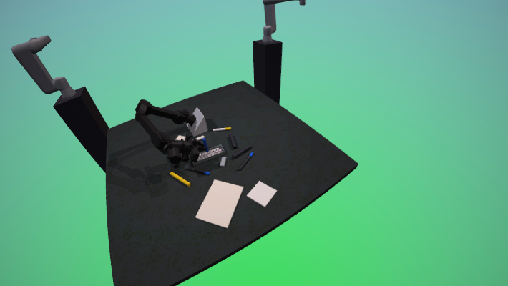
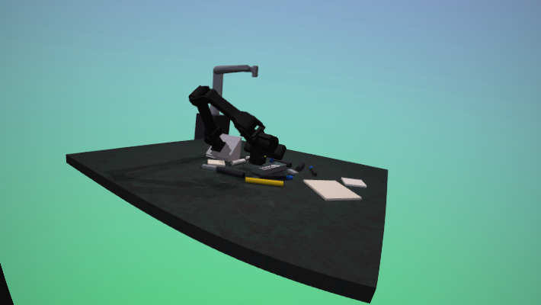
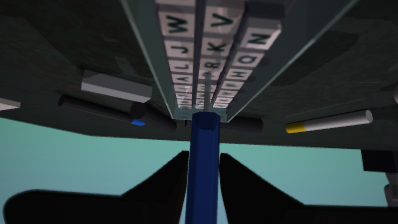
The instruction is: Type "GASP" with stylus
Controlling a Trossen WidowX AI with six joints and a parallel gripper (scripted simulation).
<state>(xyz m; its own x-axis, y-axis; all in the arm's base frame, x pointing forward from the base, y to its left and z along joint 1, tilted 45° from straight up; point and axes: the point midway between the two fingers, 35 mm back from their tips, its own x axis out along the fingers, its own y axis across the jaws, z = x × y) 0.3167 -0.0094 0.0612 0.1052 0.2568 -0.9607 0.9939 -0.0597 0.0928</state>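
Observation:
My gripper (image 1: 204, 146) (image 3: 204, 159) is shut on the blue stylus (image 1: 205, 143) (image 2: 271, 160) (image 3: 204, 175), low over the keyboard (image 1: 212, 154) (image 2: 272, 167) (image 3: 182, 48). The stylus's thin grey tip (image 3: 207, 87) points down at the keys. In the wrist view the tip's end shows by the R key in the middle row, beyond V and K; whether it touches a key I cannot tell. A, L, J and W show in the row to the left, H, Q and N in the row to the right. The farther keys are too small to read.
A grey block (image 1: 223, 161) (image 3: 116, 88) lies beside the keyboard. Around it lie a white-and-yellow marker (image 1: 219, 129) (image 3: 340, 122), blue-capped black pens, dark cylinders and a yellow cylinder (image 1: 180, 179) (image 2: 264, 181). A grey wedge (image 1: 201, 126) (image 2: 235, 148) stands behind; two pale sheets lie in front.

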